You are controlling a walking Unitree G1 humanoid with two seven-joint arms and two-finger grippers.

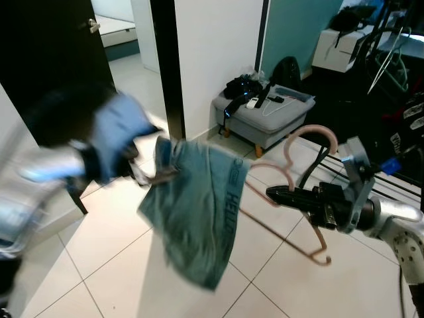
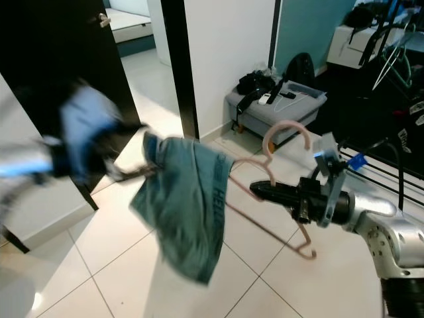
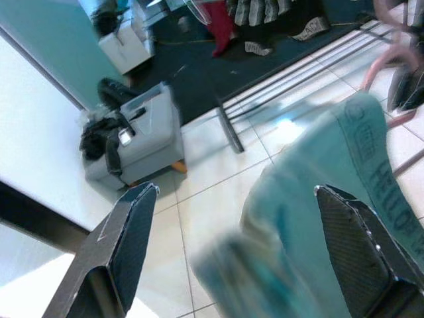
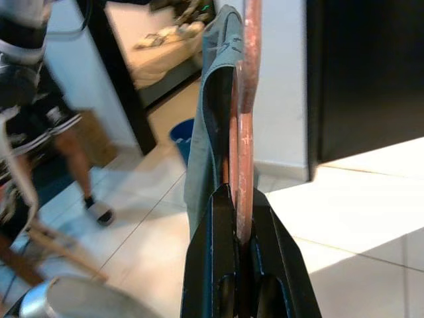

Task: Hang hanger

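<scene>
Left gripper (image 3: pixel 232 245), nearest the lens: two black fingers (image 3: pixel 129 232) spread wide apart, blurred teal garment (image 1: pixel 199 205) between and beyond them; whether either finger touches cloth cannot be told; blurred silver arm enters the head view at 9 o'clock.

Right gripper (image 1: pixel 275 194), at 4 o'clock in the head view: fingers pressed together on the pink hanger (image 1: pixel 308 142), clamping its wire just below the neck; wrist view shows the rod seated squarely in the pinch.

Pink hanger: held in mid-air, hook uppermost at 1 o'clock of the gripper, lower bar trailing toward 5 o'clock; garment draped over its far shoulder, hanging toward 7 o'clock.

Surroundings: white tiled floor (image 1: pixel 119 265); grey ottoman (image 1: pixel 265 119) with dark clutter at 12 o'clock; drying rack (image 1: pixel 391 86) with clothes at 2 o'clock; dark door at 10 o'clock; a person's legs (image 4: pixel 73 165) in the right wrist view.

Handling note, judged: garment sits lopsided and may slide; keep the clamp firm, hold the hook upright, settle the cloth before carrying toward the rack, present the hook's open side to the rail.
</scene>
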